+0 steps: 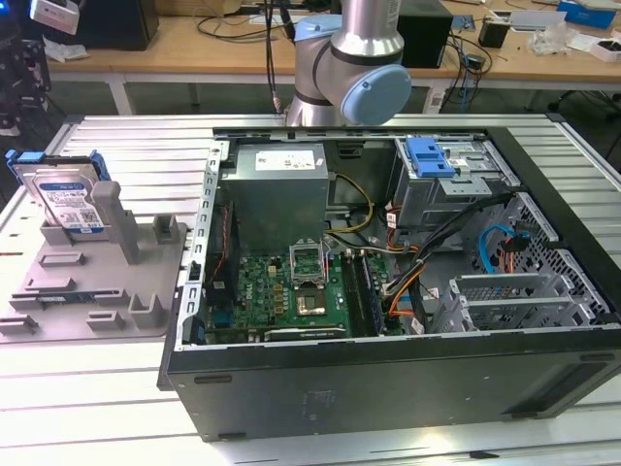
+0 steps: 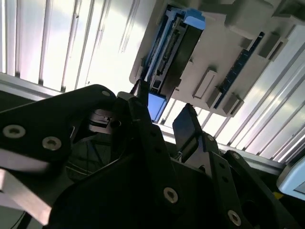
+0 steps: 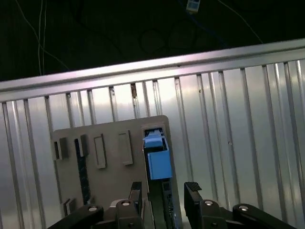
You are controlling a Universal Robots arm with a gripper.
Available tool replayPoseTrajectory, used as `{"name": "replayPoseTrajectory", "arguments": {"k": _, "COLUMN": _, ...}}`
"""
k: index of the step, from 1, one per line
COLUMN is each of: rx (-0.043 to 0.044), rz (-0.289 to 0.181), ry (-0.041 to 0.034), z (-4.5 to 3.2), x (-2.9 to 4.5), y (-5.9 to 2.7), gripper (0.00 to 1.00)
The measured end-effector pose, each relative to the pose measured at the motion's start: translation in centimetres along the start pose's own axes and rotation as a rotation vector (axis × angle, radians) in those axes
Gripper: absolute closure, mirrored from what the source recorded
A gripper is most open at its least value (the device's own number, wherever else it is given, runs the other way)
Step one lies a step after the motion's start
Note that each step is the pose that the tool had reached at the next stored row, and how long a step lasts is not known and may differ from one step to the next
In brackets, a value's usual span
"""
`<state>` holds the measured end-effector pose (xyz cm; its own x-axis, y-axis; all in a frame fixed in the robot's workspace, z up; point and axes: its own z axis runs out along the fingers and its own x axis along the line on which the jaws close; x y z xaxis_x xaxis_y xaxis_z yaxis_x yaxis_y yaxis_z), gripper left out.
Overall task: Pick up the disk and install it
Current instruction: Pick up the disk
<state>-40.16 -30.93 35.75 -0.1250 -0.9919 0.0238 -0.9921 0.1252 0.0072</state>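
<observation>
i see the claw point(image 3: 164, 187) in both wrist views with its two dark fingers point(image 2: 187, 125) spread apart, a clear gap between them, holding nothing. the disk point(image 1: 68, 197) stands on edge in the grey fixture point(image 1: 109, 291) at the exterior view's left, just beside one of its upright posts, label facing the camera, blue rail round its edges. in the first wrist view the blue end of the disk point(image 3: 157, 160) lines up with the gap between the fingers; i cannot tell whether either finger touches it. the fixture rests on the ribbed metal table point(image 1: 97, 408), just beside the open computer case point(image 1: 388, 374). inside the case, a blue bracket point(image 1: 433, 157) sits atop the drive cage.
</observation>
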Motion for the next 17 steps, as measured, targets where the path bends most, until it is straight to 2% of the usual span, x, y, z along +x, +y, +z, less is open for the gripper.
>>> {"name": "replayPoseTrajectory", "arguments": {"k": 2, "rx": 0.0009, "rz": -0.019, "ry": 0.0001, "z": 0.03, "x": -0.01, "y": 0.01, "gripper": 0.52}}
{"name": "replayPoseTrajectory", "arguments": {"k": 8, "rx": 0.0011, "rz": -0.027, "ry": 0.0013, "z": 0.03, "x": 0.00, "y": 0.07, "gripper": 0.52}}
{"name": "replayPoseTrajectory", "arguments": {"k": 13, "rx": 0.0013, "rz": -0.027, "ry": 0.0023, "z": 0.13, "x": 0.08, "y": 0.74, "gripper": 0.52}}
{"name": "replayPoseTrajectory", "arguments": {"k": 17, "rx": 0.0015, "rz": -0.028, "ry": 0.0028, "z": 0.41, "x": 0.10, "y": 0.94, "gripper": 0.52}}
